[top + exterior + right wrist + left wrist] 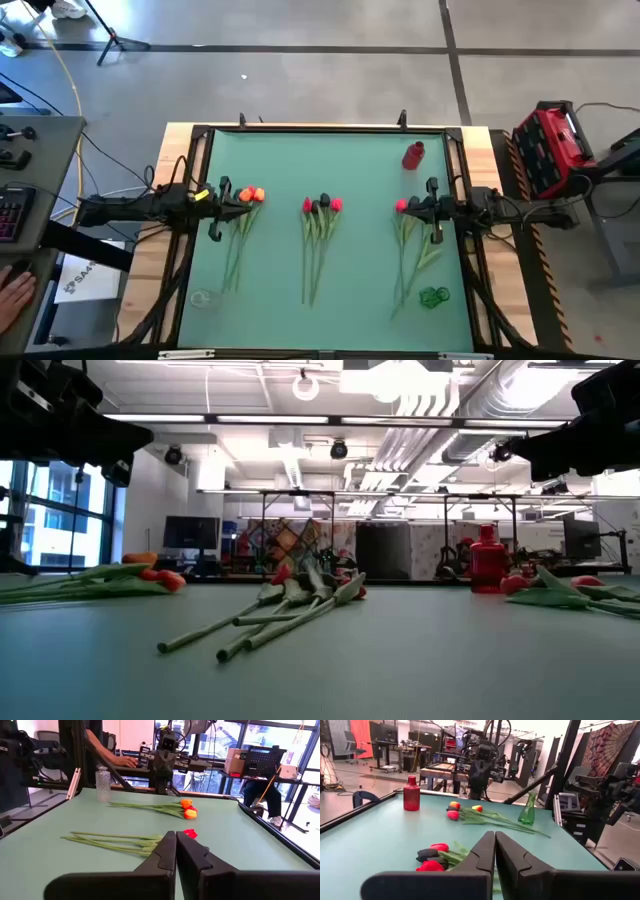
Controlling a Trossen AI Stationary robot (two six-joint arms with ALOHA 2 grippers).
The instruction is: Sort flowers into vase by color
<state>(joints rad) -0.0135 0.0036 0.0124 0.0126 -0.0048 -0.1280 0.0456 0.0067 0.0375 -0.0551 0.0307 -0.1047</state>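
Three bunches of flowers lie flat on the green mat. The left bunch [243, 220] has orange heads. The middle bunch [318, 235] has red and dark heads. The right bunch [415, 240] has red heads. A red vase [414, 155] stands at the far right, a green vase [434, 297] at the near right and a clear vase [203, 298] at the near left. My left gripper [232, 196] is shut above the heads of the left bunch. My right gripper [418, 207] is shut above the heads of the right bunch. In the low view both arms hang well above the table.
A black frame [320, 129] rims the mat. A red case [552, 148] stands off the table's right side. A person's hand [12, 295] rests beside a keyboard at the left. Open mat lies between the bunches and along the far edge.
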